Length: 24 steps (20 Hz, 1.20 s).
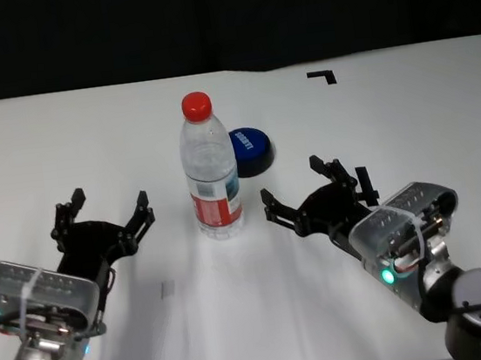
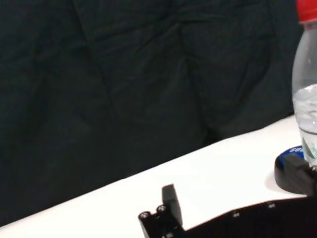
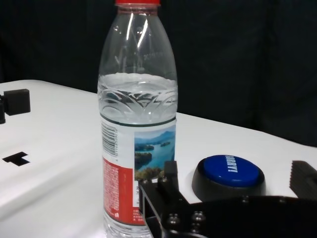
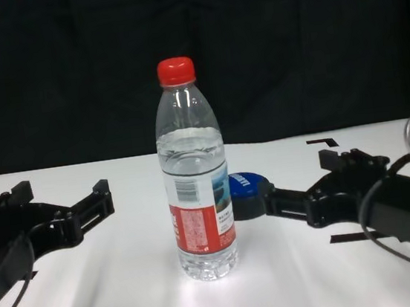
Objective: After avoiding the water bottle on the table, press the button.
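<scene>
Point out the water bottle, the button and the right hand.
water bottle (image 1: 215, 202), head view, on its label.
button (image 1: 249, 143), head view, on its blue dome.
right hand (image 1: 294, 187), head view, midway between its open fingertips.

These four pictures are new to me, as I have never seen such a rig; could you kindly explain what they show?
They show one moment from four cameras on a two-armed robot: one on its head, one on its chest, and one on each wrist. In the head view, the left gripper and the right gripper hover over a white table, jaws spread open, holding nothing. Between them stands a water bottle, upright, red cap on, partly filled. Just behind it, toward the right, sits a low blue button on a black base. The right wrist view looks past the bottle to the button. A black tape mark lies farther back.
</scene>
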Each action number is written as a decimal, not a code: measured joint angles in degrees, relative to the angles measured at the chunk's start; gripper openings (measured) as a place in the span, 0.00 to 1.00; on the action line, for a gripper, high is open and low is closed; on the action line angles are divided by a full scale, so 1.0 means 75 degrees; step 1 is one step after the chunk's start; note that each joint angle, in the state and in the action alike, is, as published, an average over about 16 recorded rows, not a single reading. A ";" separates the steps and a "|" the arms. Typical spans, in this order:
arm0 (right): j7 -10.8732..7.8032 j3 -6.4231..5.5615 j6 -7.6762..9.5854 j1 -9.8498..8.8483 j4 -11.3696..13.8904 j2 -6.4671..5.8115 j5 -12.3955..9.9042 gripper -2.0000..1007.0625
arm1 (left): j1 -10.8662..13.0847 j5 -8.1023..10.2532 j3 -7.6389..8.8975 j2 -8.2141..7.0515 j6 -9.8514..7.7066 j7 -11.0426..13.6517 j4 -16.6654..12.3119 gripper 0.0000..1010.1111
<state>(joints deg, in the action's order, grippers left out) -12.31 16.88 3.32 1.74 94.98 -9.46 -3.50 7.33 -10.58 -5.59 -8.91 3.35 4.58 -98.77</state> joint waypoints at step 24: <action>0.0029 0.0040 0.0007 0.0018 -0.0022 0.0006 0.0017 1.00 | 0.0000 0.0000 0.0000 0.0000 0.0000 0.0000 0.0000 0.99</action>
<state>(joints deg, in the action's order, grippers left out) -12.08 17.18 3.38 1.87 94.82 -9.42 -3.38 7.33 -10.58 -5.59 -8.91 3.35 4.58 -98.77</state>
